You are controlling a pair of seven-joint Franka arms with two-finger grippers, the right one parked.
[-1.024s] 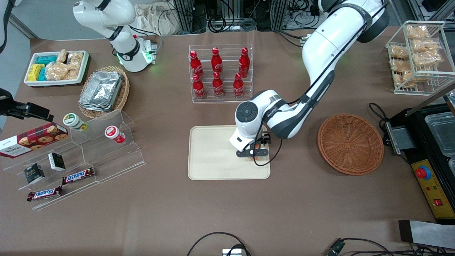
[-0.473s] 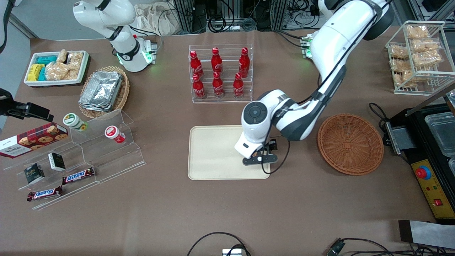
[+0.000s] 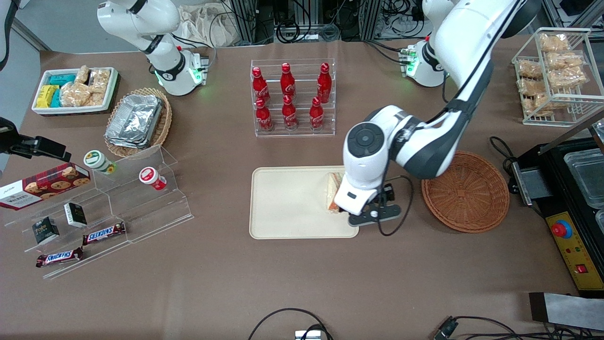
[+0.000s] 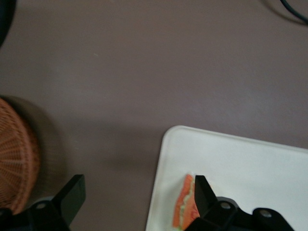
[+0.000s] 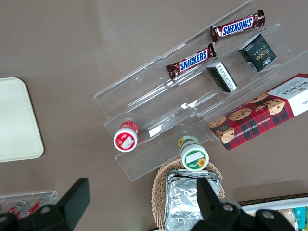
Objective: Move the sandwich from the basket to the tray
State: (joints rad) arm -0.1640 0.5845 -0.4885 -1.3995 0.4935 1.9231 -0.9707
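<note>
The sandwich lies on the cream tray, near the tray's edge that faces the reddish-brown wicker basket. The basket holds nothing. My left gripper hangs above that tray edge, between sandwich and basket, open and holding nothing. In the left wrist view the gripper is spread wide over the brown table. One of its fingers is just beside the sandwich's orange and green cut edge on the tray. The basket's rim shows beside the other finger.
A clear rack of red cola bottles stands farther from the camera than the tray. A stepped acrylic shelf with snacks lies toward the parked arm's end. A wire rack of bagged snacks and a black machine are toward the working arm's end.
The left arm has risen and swung from over the tray toward the basket. The sandwich, hidden under the hand before, now lies uncovered on the tray, let go.
</note>
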